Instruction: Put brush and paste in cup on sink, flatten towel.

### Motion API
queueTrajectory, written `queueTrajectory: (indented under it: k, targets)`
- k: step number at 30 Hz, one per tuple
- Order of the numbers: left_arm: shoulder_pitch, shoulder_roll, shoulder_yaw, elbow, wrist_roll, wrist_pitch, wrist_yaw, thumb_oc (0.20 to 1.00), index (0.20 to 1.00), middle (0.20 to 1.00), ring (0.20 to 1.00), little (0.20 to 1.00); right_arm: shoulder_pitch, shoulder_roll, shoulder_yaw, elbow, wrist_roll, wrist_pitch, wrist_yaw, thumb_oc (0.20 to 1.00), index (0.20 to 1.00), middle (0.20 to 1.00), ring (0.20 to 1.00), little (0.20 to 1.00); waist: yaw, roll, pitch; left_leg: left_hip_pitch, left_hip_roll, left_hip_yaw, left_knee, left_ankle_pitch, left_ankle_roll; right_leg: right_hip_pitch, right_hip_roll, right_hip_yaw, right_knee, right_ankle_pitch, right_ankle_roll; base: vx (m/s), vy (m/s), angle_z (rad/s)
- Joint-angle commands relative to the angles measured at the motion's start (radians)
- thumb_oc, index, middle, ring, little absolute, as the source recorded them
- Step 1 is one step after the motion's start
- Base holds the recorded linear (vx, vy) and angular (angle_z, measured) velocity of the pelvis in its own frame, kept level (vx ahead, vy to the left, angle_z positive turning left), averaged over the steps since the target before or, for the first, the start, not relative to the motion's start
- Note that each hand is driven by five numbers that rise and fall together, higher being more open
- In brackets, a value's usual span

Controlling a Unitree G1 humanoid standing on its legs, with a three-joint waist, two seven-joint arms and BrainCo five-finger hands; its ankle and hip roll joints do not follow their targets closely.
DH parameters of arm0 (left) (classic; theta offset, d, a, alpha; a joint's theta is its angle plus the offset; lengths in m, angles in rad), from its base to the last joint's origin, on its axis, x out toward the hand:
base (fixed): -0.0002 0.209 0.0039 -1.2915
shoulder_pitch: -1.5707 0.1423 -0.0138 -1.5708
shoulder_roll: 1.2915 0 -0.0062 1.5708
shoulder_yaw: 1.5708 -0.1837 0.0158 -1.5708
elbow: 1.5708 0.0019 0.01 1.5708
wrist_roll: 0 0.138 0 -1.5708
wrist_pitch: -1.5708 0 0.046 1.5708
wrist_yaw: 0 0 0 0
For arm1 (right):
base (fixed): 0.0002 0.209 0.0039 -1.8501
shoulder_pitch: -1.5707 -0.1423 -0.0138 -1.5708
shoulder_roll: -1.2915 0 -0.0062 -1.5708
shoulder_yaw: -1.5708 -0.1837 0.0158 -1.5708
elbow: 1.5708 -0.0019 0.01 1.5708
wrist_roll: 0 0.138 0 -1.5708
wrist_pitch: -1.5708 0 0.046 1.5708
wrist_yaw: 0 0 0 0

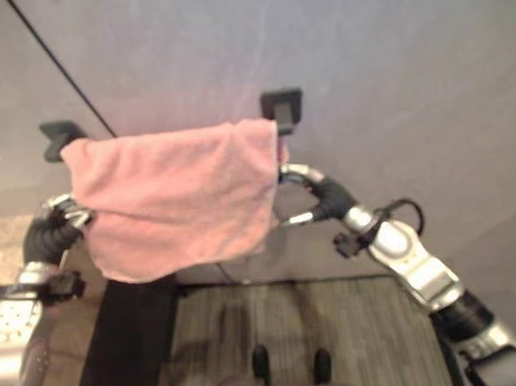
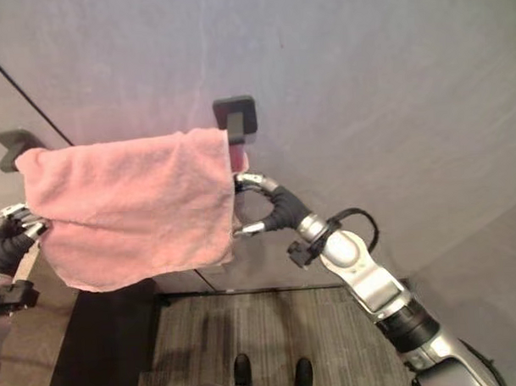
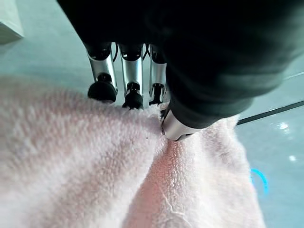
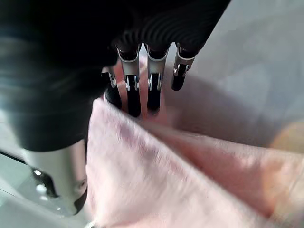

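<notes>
Two black square brackets (image 1: 281,108) stand out from a smooth grey wall (image 1: 390,78), and a pink towel (image 1: 177,196) hangs across the bar between them. Its terry pile is thick and fuzzy; it drapes as a rough rectangle, with a soft crease running across it and a rounded lower left corner. The left hand (image 3: 133,76) grips the towel's left edge, its fingers on one face and its thumb pressed into the other. The right hand (image 4: 137,90) is open at the right edge, wrist bent towards the wall.
</notes>
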Motion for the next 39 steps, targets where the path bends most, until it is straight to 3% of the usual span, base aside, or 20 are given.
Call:
queueTrajectory:
  k: [1, 6, 8, 9, 20, 21, 28, 34, 37, 38, 39]
  targets:
    - [-0.017, 0.033, 0.046, 0.028, 0.025, -0.039, -0.009, 0.2, 0.2, 0.2, 0.2, 0.2, -0.02, 0.029, -0.086, -0.054, -0.106, -0.081, -0.075, 1.0, 1.0, 1.0, 1.0, 1.0, -0.019, -0.045, -0.041, 0.017, -0.034, 0.006, 0.013, -0.114, 0.041, 0.039, -0.106, -0.025, -0.002, -0.038, 0.067, 0.0, 0.0, 0.0]
    - [-0.038, 0.055, 0.013, 0.054, 0.022, -0.04, -0.015, 0.2, 0.2, 0.2, 0.2, 0.2, -0.026, 0.067, -0.065, -0.012, -0.1, -0.072, -0.072, 1.0, 1.0, 1.0, 1.0, 1.0, -0.026, -0.041, -0.042, 0.026, -0.034, 0.006, 0.013, -0.116, 0.04, 0.051, -0.105, -0.024, -0.002, -0.04, 0.064, 0.0, -0.002, -0.01]
    - [-0.034, 0.066, 0.009, 0.062, 0.028, -0.036, -0.02, 0.31, 0.31, 0.31, 0.31, 0.31, -0.026, 0.067, -0.066, -0.013, -0.094, -0.072, -0.067, 1.0, 1.0, 1.0, 1.0, 1.0, -0.028, -0.037, -0.042, 0.029, -0.034, 0.006, 0.013, -0.116, 0.039, 0.054, -0.104, -0.021, -0.002, -0.041, 0.064, 0.0, 0.0, 0.0]
    - [-0.024, 0.074, 0.009, 0.065, 0.04, -0.032, -0.023, 1.0, 1.0, 1.0, 1.0, 1.0, -0.021, 0.07, -0.061, -0.009, -0.089, -0.07, -0.058, 1.0, 1.0, 1.0, 1.0, 1.0, -0.03, -0.033, -0.045, 0.031, -0.033, 0.007, 0.013, -0.116, 0.039, 0.055, -0.104, -0.022, -0.002, -0.041, 0.065, -0.01, -0.016, 0.03]
    - [-0.007, 0.07, -0.002, 0.121, 0.055, -0.016, -0.032, 1.0, 1.0, 1.0, 1.0, 1.0, 0.012, 0.064, -0.067, 0.005, -0.081, -0.062, -0.046, 1.0, 1.0, 1.0, 1.0, 1.0, -0.03, -0.023, -0.051, 0.028, -0.031, 0.01, 0.013, -0.112, 0.037, 0.048, -0.102, -0.021, -0.002, -0.04, 0.066, 0.0, -0.004, 0.0]
    - [0.045, 0.104, 0.004, 0.146, 0.134, 0.006, -0.041, 1.0, 1.0, 1.0, 1.0, 1.0, 0.045, 0.057, -0.088, 0.022, -0.071, -0.06, -0.036, 1.0, 1.0, 1.0, 1.0, 1.0, -0.037, -0.016, -0.053, 0.03, -0.027, 0.019, 0.013, -0.109, 0.034, 0.043, -0.097, -0.014, -0.002, -0.04, 0.068, -0.04, -0.04, -0.01]
    - [0.084, 0.074, 0.006, 0.179, 0.165, 0.021, -0.037, 1.0, 1.0, 1.0, 1.0, 1.0, 0.111, 0.074, -0.107, 0.046, -0.033, -0.054, -0.027, 1.0, 1.0, 1.0, 1.0, 1.0, -0.043, -0.018, -0.058, 0.023, -0.02, 0.031, 0.013, -0.105, 0.03, 0.031, -0.091, -0.008, -0.002, -0.034, 0.065, -0.02, -0.029, -0.07]
    - [0.077, 0.012, -0.093, 0.163, 0.152, 0.041, -0.079, 1.0, 1.0, 1.0, 1.0, 1.0, 0.207, 0.076, -0.135, 0.096, -0.061, -0.047, -0.034, 1.0, 1.0, 1.0, 1.0, 1.0, -0.061, -0.02, -0.054, 0.011, -0.017, 0.026, 0.013, -0.097, 0.025, 0.021, -0.087, -0.013, -0.002, -0.03, 0.062, -0.01, -0.018, -0.02]
    - [0.044, -0.04, -0.197, 0.23, 0.154, 0.061, -0.099, 1.0, 1.0, 1.0, 1.0, 1.0, 0.269, 0.085, -0.154, 0.196, -0.082, -0.038, -0.054, 1.0, 1.0, 1.0, 1.0, 1.0, -0.082, -0.026, -0.05, -0.001, -0.011, 0.02, 0.013, -0.092, 0.018, 0.014, -0.08, -0.013, -0.002, -0.03, 0.059, 0.0, -0.067, 0.02]
    - [-0.01, -0.099, -0.283, 0.326, 0.167, 0.082, -0.098, 1.0, 1.0, 1.0, 1.0, 1.0, 0.299, 0.088, -0.154, 0.303, -0.11, -0.021, -0.069, 1.0, 1.0, 1.0, 1.0, 1.0, -0.098, -0.032, -0.045, -0.003, -0.004, 0.018, 0.013, -0.091, 0.012, 0.012, -0.073, -0.009, -0.002, -0.033, 0.057, 0.01, -0.081, 0.13]
    - [-0.011, -0.099, -0.283, 0.326, 0.167, 0.082, -0.098, 1.0, 1.0, 1.0, 1.0, 1.0, 0.299, 0.088, -0.154, 0.303, -0.11, -0.021, -0.069, 1.0, 1.0, 1.0, 1.0, 1.0, -0.098, -0.032, -0.047, -0.006, -0.004, 0.019, 0.013, -0.09, 0.012, 0.008, -0.073, -0.009, -0.002, -0.031, 0.056, 0.01, -0.093, 0.13]
